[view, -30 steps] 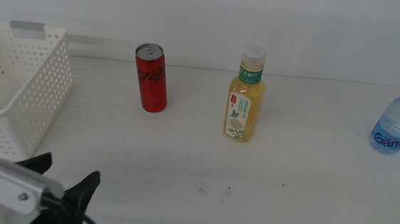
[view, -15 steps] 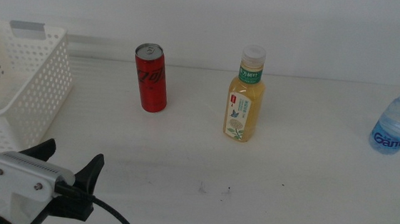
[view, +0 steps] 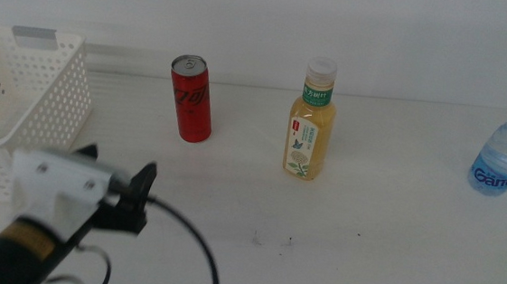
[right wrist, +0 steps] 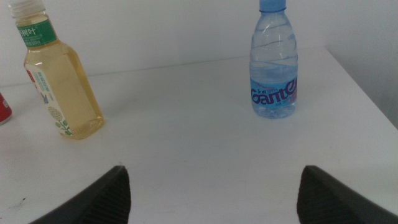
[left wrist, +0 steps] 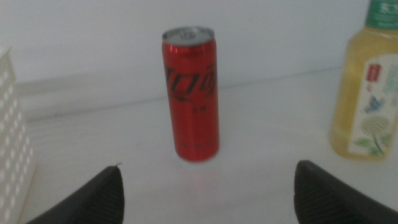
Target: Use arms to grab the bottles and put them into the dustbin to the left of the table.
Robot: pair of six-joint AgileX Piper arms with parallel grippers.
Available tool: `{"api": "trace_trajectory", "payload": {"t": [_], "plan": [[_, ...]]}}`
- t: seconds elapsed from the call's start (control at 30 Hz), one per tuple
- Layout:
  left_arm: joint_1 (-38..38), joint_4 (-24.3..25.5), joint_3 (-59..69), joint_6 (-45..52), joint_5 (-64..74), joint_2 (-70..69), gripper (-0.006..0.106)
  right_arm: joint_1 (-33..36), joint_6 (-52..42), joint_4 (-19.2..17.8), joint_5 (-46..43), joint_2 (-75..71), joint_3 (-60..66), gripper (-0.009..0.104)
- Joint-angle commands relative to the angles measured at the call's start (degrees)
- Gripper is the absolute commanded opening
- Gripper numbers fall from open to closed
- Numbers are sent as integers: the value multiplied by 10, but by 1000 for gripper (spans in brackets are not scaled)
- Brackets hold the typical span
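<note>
Black pointed fingers of my left gripper (view: 114,181) stand spread wide with nothing between them, low over the plain white tabletop (view: 362,259), just beside the white perforated plastic basket (view: 21,96). Straight ahead, apart from the jaws, the upright red soda can (left wrist: 191,93) sits centred between them in my left wrist view. The yellow tea bottle with white cap and green label (view: 311,119) stands to the can's right, not touching it. My right gripper (right wrist: 211,193) is likewise spread and holds nothing; the small clear blue-capped water bottle (right wrist: 274,59) stands upright ahead of it, near the table's right edge.
</note>
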Motion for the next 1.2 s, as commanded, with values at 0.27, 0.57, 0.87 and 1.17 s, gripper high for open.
{"api": "trace_trajectory", "payload": {"t": [0.27, 0.57, 0.87, 1.17], "plan": [[109, 205, -188, -107, 21, 165, 93, -3, -2, -1, -5, -2, 2, 69], [110, 226, -322, -117, 60, 279, 93, -3, -2, -1, -5, -2, 2, 69], [110, 212, -409, -122, 81, 358, 93, -3, -2, -1, -5, -2, 2, 69], [110, 207, -492, -122, 83, 426, 93, -3, -2, -1, -5, -2, 2, 69]]}}
